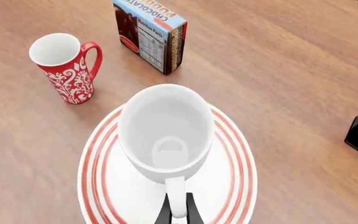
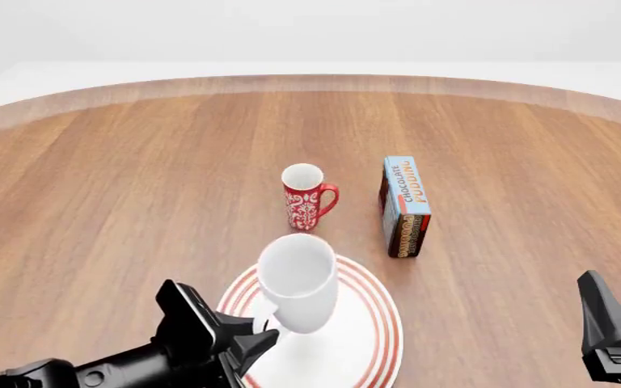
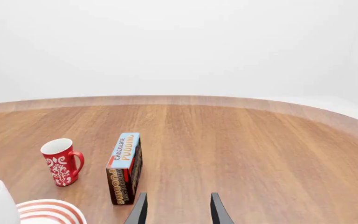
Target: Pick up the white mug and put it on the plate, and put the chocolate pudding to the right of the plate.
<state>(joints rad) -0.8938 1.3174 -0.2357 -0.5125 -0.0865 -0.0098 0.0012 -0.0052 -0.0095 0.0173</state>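
The white mug (image 2: 297,277) is over the plate (image 2: 370,343), near the plate's left half; I cannot tell if its base touches. My left gripper (image 1: 178,213) is shut on the mug's handle, seen from behind in the left wrist view, with the white mug (image 1: 165,130) over the red-ringed plate (image 1: 101,186). The chocolate pudding (image 2: 406,206) stands on edge beyond the plate, to its upper right. My right gripper (image 3: 177,211) is open and empty, low at the near right, apart from the pudding (image 3: 125,168).
A red mug with white pattern (image 2: 306,196) stands upright just beyond the plate, left of the pudding. The right arm (image 2: 610,331) is at the table's near right corner. The wooden table's far edge curves across the back.
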